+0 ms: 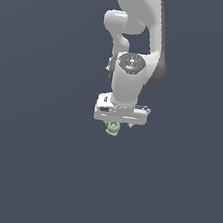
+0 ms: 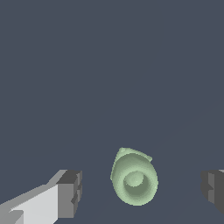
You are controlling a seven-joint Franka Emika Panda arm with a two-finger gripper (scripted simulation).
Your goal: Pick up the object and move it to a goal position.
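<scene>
The object [image 2: 134, 181] is a small pale-green lumpy rounded thing with a flared, pointed rim, lying on the dark grey-blue floor. In the exterior view the object [image 1: 113, 128] peeks out just below the white-grey gripper [image 1: 119, 125], which hangs straight over it. In the wrist view the gripper [image 2: 142, 192] is open. One dark pad [image 2: 70, 192] and the other pad [image 2: 213, 190] stand wide apart on either side of the object, with clear gaps to it. Neither pad touches the object.
The white arm [image 1: 136, 46] rises behind the gripper toward the top of the exterior view. A plain dark grey-blue surface [image 1: 25, 161] spreads all around.
</scene>
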